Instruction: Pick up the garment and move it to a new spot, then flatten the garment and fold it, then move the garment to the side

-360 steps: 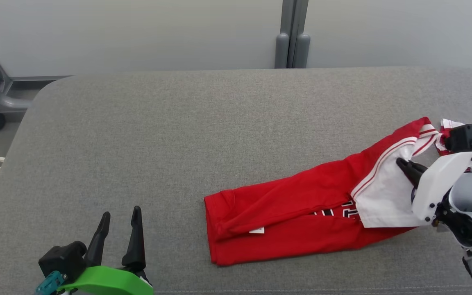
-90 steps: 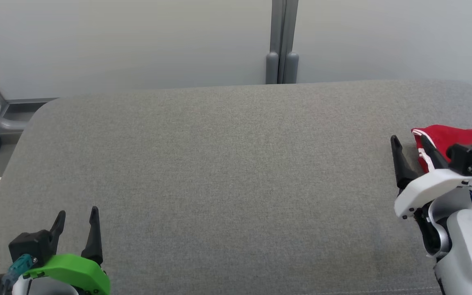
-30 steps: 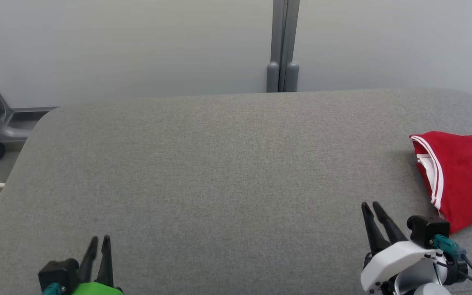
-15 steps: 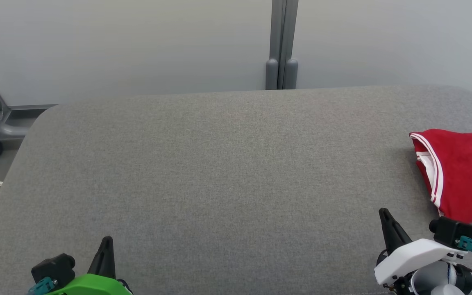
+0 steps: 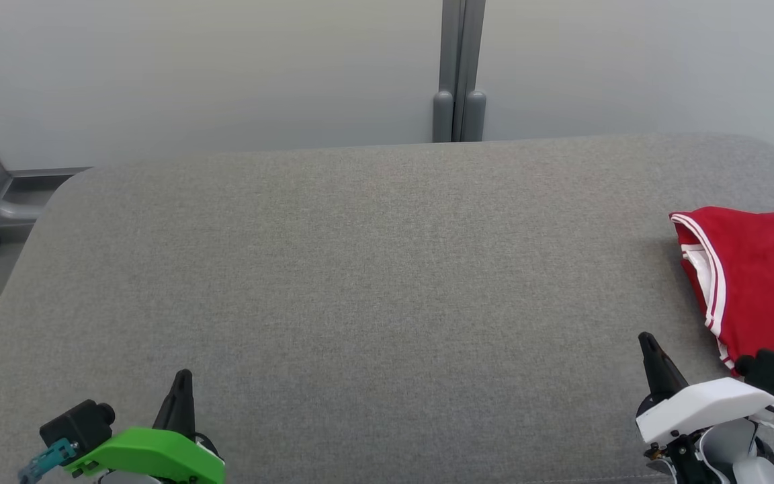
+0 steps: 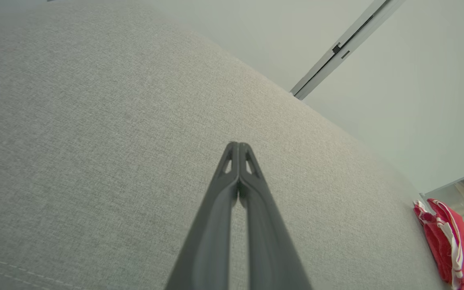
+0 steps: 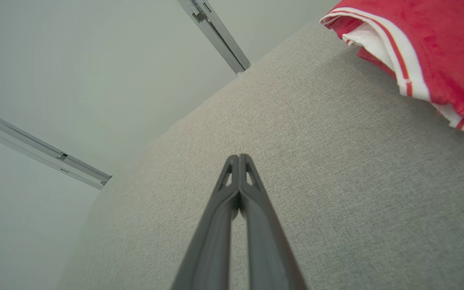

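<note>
Left gripper and right gripper just went from part-open to fully closed within 1 s. Both are empty and parked at the near edge. Folded red garment lies at the right of the grey pad, clear of the right gripper. Task looks finished.

my left gripper at lower left of frame, fingers pinched together, my right gripper at lower right, same deal, folded red garment with white trim at right edge, grey padded table underneath
</note>
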You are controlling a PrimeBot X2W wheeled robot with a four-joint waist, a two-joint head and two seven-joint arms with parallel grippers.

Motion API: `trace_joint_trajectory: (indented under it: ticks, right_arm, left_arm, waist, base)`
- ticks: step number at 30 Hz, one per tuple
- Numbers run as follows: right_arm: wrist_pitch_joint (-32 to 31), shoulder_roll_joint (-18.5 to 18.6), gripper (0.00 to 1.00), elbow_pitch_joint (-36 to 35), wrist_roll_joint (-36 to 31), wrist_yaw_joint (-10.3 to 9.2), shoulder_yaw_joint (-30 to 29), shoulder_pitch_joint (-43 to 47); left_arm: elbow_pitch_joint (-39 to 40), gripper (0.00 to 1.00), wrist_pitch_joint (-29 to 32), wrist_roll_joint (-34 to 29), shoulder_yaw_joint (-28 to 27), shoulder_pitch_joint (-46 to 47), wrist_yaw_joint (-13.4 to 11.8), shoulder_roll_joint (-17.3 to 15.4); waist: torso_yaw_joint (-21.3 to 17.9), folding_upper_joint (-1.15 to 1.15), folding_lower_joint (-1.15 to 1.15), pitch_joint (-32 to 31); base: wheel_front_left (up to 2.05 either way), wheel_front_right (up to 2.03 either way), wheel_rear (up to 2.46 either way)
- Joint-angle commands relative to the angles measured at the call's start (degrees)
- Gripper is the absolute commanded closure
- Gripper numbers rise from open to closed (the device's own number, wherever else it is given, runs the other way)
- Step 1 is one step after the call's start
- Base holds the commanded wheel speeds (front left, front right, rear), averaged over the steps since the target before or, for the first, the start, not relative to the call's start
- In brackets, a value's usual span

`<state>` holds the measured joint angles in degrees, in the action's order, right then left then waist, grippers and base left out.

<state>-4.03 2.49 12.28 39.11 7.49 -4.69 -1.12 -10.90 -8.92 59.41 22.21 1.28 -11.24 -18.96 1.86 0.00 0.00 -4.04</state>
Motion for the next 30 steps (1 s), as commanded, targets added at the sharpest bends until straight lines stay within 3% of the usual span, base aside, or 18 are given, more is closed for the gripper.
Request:
trace_joint_trajectory:
  ticks: [1, 30]
  right_arm:
    - [-0.4, 0.3, 1.0, -0.6, 1.8, 0.0, -0.6, -1.8]
    - [-5.1, 0.4, 1.0, 1.3, 21.5, 0.01, -6.1, -4.3]
  left_arm:
    - [0.4, 1.0, 0.1, 1.4, -1.1, 2.1, 0.7, -0.1]
    - [-2.1, 1.0, 2.6, 14.7, -7.6, 5.0, 8.1, 6.4]
  waist:
    - [0.0, 0.0, 0.0, 0.0]
    - [-0.6, 0.0, 0.0, 1.3]
  base:
    - [0.0, 0.0, 0.0]
    - [0.0, 0.0, 0.0]
